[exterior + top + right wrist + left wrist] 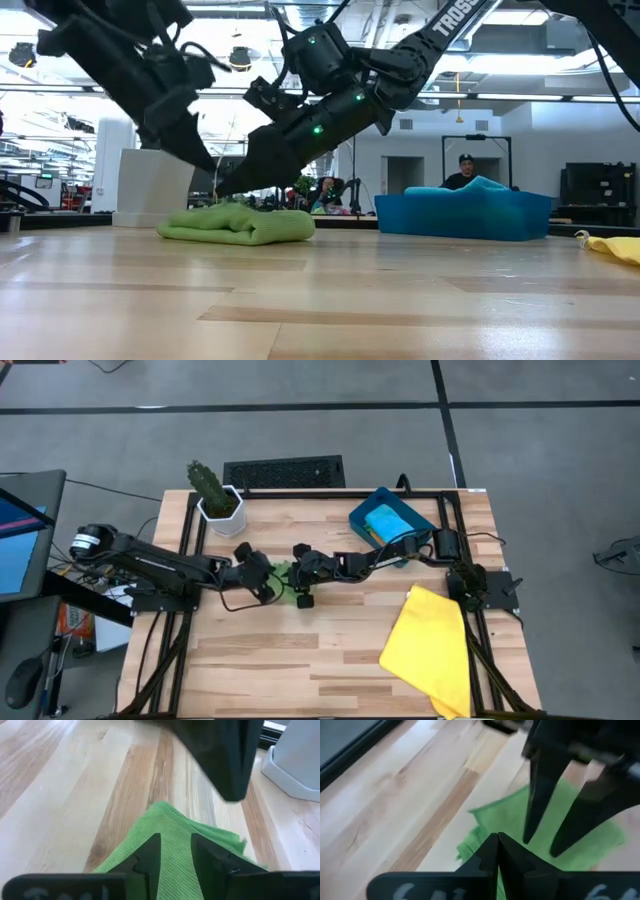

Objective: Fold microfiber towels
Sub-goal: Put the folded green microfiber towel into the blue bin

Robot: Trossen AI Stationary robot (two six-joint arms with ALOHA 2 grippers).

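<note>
Two grippers over green towel [283,575], left closed, right parted

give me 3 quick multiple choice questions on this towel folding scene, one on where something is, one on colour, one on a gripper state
1. Where does the yellow towel lie?
A. inside the bin
B. near the table's right edge
C. beside the cactus

2. What colour is the towel both grippers work on?
A. green
B. orange
C. white

3. How are the left gripper's fingers?
A. wide open
B. out of view
C. shut

Answers:
1 B, it is spread by the right frame rail.
2 A, the green towel lies under the left gripper and right gripper.
3 C, its fingers meet in the left wrist view.
</note>
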